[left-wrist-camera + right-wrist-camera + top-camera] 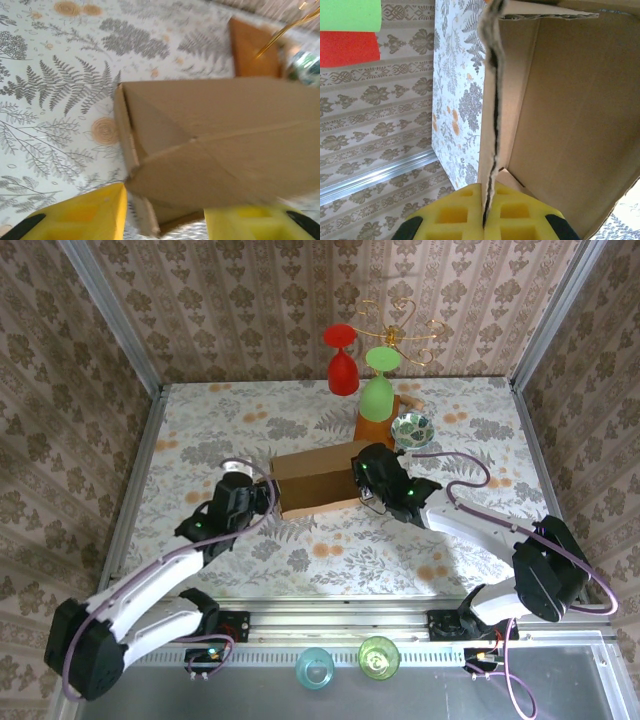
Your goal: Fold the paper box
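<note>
Paper box rests on the worktop just before the glass stand. The right end effector is clamped on the box wall nearest the stand. The left end effector stands open at the box end farthest from it.

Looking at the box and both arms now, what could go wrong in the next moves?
1. The right end effector is shut on one thin wall of the paper box; a hard pull may tear it.
2. The left end effector is open at the box's other end, so the box may slide or turn.
3. The green glass and small bowl are close behind the box; a pushed box could hit them.
</note>
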You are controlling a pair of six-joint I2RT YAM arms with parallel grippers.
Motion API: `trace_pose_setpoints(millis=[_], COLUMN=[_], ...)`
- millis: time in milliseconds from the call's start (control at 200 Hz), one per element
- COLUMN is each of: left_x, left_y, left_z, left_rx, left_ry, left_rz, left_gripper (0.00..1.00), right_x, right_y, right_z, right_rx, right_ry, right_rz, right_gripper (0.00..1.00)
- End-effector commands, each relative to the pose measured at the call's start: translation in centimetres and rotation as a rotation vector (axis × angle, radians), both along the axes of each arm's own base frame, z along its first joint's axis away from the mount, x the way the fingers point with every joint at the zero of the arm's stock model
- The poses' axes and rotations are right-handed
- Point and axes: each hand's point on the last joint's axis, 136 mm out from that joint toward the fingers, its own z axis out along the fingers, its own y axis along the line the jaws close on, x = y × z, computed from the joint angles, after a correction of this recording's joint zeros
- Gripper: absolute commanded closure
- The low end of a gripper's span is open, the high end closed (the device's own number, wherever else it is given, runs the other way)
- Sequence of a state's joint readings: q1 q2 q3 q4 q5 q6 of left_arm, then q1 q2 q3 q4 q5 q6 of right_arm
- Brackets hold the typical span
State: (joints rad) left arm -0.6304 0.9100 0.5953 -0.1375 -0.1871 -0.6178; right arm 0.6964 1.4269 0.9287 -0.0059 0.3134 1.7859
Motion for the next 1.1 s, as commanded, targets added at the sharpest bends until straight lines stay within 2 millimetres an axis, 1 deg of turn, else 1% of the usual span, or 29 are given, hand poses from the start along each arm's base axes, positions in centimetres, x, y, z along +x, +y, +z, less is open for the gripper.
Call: trace_pose_setpoints(millis=[0, 110, 225, 260, 315, 430, 480, 490, 525, 655, 675, 810, 890, 1005, 1050, 1095], left_x=[-2.3, -3.8, -4.3, -4.3, -4.1, -2.6, -2.0, -1.6, -1.0, 1.2, 1.5, 3.3, 3.7, 3.2, 2.9, 2.8], left_y=[-0.4, -0.3, 0.3, 0.4, 0.6, 0.5, 0.1, 0.5, 0.4, -0.9, -1.1, -2.1, -2.6, -2.9, -2.6, -2.4], left_z=[2.0, 2.8, 4.7, 5.2, 5.4, 4.4, 3.4, 3.3, 2.5, -0.5, -1.2, -3.8, -5.9, -8.9, -9.8, -10.3], left_rx=[-0.194, -0.283, -0.301, -0.31, -0.336, -0.405, -0.406, -0.409, -0.413, -0.469, -0.471, -0.447, -0.417, -0.382, -0.364, -0.347], left_ry=[0.108, 0.182, 0.206, 0.215, 0.251, 0.349, 0.388, 0.389, 0.41, 0.456, 0.468, 0.493, 0.529, 0.604, 0.622, 0.624], left_rz=[0.026, 0.049, 0.076, 0.08, 0.102, 0.116, 0.104, 0.12, 0.125, 0.091, 0.085, 0.057, 0.039, 0.029, 0.039, 0.043], left_gripper=[0.55, 0.55, 0.54, 0.54, 0.53, 0.54, 0.54, 0.54, 0.54, 0.53, 0.52, 0.51, 0.51, 0.54, 0.54, 0.55], right_x=[-0.5, -0.9, -1.6, -1.8, -2.0, -2.9, -3.4, -3.5, -3.8, -4.7, -4.8, -5.2, -5.5, -5.9, -6.0, -5.9], right_y=[-0.7, -1.1, -1.4, -1.5, -1.6, -2.2, -2.4, -2.4, -2.6, -3.0, -3.1, -3.2, -3.3, -3.5, -3.6, -3.6], right_z=[-2.1, -2.9, -4.3, -4.7, -5.3, -6.5, -7.1, -7.2, -7.6, -9.6, -9.8, -10.6, -11.0, -11.5, -11.6, -11.6], right_rx=[-0.035, -0.057, -0.081, -0.085, -0.097, -0.127, -0.141, -0.144, -0.154, -0.172, -0.174, -0.191, -0.206, -0.214, -0.217, -0.218], right_ry=[0.05, 0.072, 0.102, 0.108, 0.117, 0.147, 0.165, 0.167, 0.176, 0.217, 0.221, 0.246, 0.269, 0.287, 0.293, 0.294], right_rz=[-0.011, -0.008, 0.01, 0.016, 0.024, 0.042, 0.052, 0.054, 0.062, 0.077, 0.078, 0.088, 0.097, 0.1, 0.1, 0.1], right_gripper=[1.0, 1.0, 1.0, 1.0, 1.0, 1.0, 1.0, 1.0, 1.0, 1.0, 1.0, 1.0, 1.0, 1.0, 1.0, 1.0])
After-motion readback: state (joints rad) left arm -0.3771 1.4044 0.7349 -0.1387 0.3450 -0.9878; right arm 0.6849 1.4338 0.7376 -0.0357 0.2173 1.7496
